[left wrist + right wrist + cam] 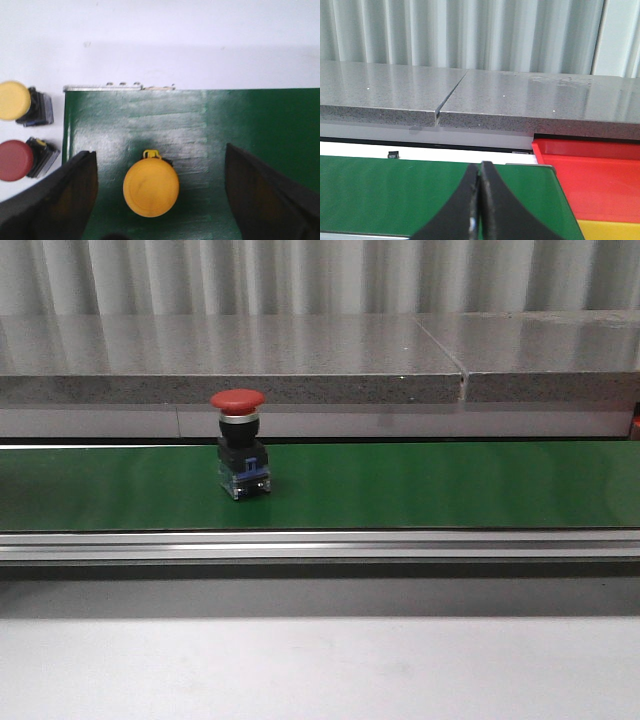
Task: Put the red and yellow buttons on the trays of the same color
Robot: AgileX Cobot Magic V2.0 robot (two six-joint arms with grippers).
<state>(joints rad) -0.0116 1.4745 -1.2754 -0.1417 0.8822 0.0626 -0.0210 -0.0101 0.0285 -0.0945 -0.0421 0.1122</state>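
Observation:
A red button on a black and clear body stands upright on the green belt in the front view; no gripper shows there. In the left wrist view my left gripper is open, its jaws wide on either side of a yellow button that stands on the green belt, touching neither. In the right wrist view my right gripper is shut and empty above the belt's end. The red tray and an edge of the yellow tray lie beside it.
Off the belt's end on the white table lie another yellow button and another red button. A grey stone ledge runs behind the belt. A metal rail borders the belt's near side.

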